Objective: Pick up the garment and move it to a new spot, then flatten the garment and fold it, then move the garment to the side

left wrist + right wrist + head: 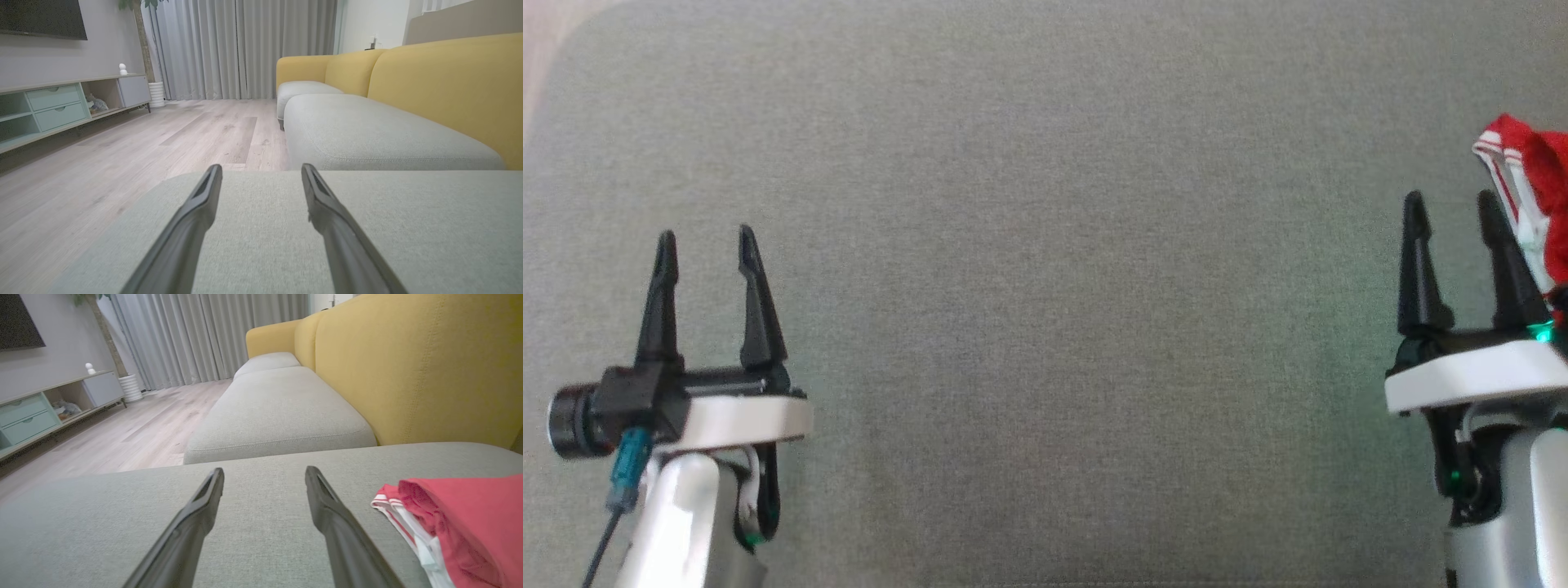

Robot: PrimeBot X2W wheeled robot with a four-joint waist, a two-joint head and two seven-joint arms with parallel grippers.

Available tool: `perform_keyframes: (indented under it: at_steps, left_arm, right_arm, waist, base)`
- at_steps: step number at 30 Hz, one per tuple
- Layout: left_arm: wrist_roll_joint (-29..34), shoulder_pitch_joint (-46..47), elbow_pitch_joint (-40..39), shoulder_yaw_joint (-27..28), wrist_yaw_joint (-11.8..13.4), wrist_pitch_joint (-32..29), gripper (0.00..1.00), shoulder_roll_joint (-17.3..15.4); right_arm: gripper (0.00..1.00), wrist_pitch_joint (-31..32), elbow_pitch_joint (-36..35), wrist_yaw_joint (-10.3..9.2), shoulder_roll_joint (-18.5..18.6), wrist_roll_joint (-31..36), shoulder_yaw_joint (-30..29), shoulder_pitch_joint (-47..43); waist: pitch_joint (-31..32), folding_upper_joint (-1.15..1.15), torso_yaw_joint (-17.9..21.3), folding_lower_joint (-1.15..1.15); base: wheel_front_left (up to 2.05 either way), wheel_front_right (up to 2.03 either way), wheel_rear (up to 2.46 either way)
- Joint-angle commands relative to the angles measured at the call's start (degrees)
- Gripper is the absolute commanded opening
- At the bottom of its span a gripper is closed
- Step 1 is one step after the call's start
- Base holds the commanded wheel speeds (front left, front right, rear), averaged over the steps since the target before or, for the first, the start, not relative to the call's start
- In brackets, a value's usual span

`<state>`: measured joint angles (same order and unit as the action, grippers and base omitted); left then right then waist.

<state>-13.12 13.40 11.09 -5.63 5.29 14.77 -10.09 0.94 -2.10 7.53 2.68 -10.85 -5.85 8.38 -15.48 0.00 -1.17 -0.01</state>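
Right pincer [1451, 200], fingers apart, just beside red-and-white garment [1547, 163] on grey cushion [1045, 204]

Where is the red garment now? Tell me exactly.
In the head view the red garment lies bunched on the grey cushion at the frame's right edge, just right of the open right gripper.

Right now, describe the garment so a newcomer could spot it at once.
On the grey seat cushion by the yellow sofa backrest, look just right of the right gripper. The bunched garment there is bright red with white-striped trim, against plain grey fabric.
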Motion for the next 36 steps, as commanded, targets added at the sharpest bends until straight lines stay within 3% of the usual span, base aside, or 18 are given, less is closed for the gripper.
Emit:
perform_keyframes:
  at_steps: [1,22,36]
  left_arm:
    - [-0.2,0.1,-1.2,2.0,-0.1,0.2,1.00,-1.2]
    - [0.8,-8.1,2.6,-1.6,0.4,-0.6,1.00,-0.4]
    - [1.1,-9.2,1.4,-2.5,1.3,-1.9,1.00,-1.5]
  right_arm:
    - [1.00,-0.5,-2.3,-0.04,0.2,-0.2,1.5,-0.2]
    - [1.00,0.5,-3.3,-0.04,0.2,-0.9,6.4,-9.1]
    - [1.00,1.9,-4.0,-0.04,0.2,-0.3,6.8,-10.7]
  waist:
    - [1.0,0.00,-0.7,0.01]
    - [10.9,0.00,0.6,0.01]
    - [12.4,0.00,0.9,0.01]
  base:
    - [0.00,0.00,0.00]
    - [0.00,0.00,0.00]
    - [0.00,0.00,0.00]
